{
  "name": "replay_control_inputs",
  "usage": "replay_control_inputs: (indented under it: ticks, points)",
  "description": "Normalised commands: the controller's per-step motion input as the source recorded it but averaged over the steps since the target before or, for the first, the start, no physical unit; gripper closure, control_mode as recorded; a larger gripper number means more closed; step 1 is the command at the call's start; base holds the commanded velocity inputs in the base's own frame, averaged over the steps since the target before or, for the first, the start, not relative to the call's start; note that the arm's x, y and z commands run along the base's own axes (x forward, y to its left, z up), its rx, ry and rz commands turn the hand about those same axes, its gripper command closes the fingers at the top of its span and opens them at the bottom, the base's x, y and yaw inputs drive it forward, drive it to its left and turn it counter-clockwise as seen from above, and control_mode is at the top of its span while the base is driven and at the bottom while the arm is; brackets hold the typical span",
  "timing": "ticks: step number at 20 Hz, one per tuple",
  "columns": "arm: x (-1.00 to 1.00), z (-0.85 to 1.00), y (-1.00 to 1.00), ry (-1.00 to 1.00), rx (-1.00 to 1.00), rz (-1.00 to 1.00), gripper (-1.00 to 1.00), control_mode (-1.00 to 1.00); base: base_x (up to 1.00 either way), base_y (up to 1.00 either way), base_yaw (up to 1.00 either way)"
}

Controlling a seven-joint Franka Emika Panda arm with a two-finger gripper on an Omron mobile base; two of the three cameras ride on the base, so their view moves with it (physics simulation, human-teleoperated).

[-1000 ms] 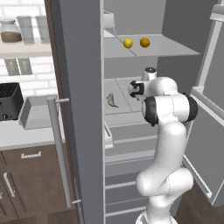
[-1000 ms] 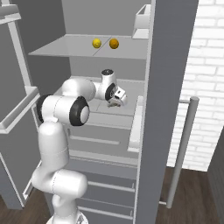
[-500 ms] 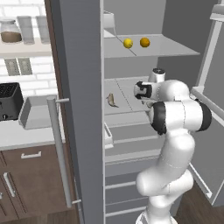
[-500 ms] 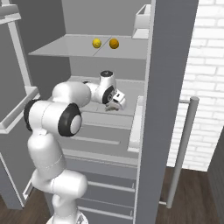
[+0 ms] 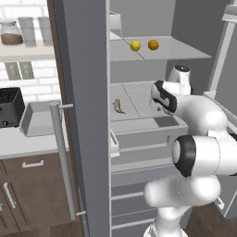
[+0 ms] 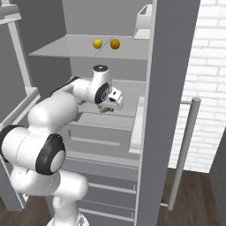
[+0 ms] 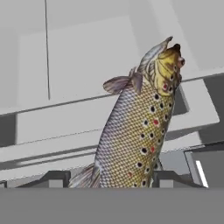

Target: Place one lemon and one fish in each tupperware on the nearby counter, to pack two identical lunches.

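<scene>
My claw [image 7: 105, 183] pinches a speckled fish [image 7: 140, 127] at mid-body, over the fridge shelf [image 5: 139, 99]. I judge it slippery, slender and light; mid-body seems the right hold.

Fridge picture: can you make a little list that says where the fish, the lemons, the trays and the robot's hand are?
place: open fridge beside the counter
lemons: two, side by side on the upper fridge shelf, one yellow, one more orange
fish in hand: spotted, held between the finger tips
other fish: lying on the middle fridge shelf
hand: inside the fridge over the middle shelf, closed on a fish
tupperware: one tray on the counter, nothing seen in it
toaster: black, left of the tray
</scene>
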Motion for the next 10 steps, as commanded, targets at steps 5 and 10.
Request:
replay_control_inputs:
  ticks: [5,10]
  points:
    - [-0.97,0.52,0.57,0.22,-0.11,0.29,1.0,-1.0,0.0,0.0,0.0]
    - [-1.0,-0.09,0.37,-0.01,-0.04,0.21,1.0,-1.0,0.0,0.0,0.0]
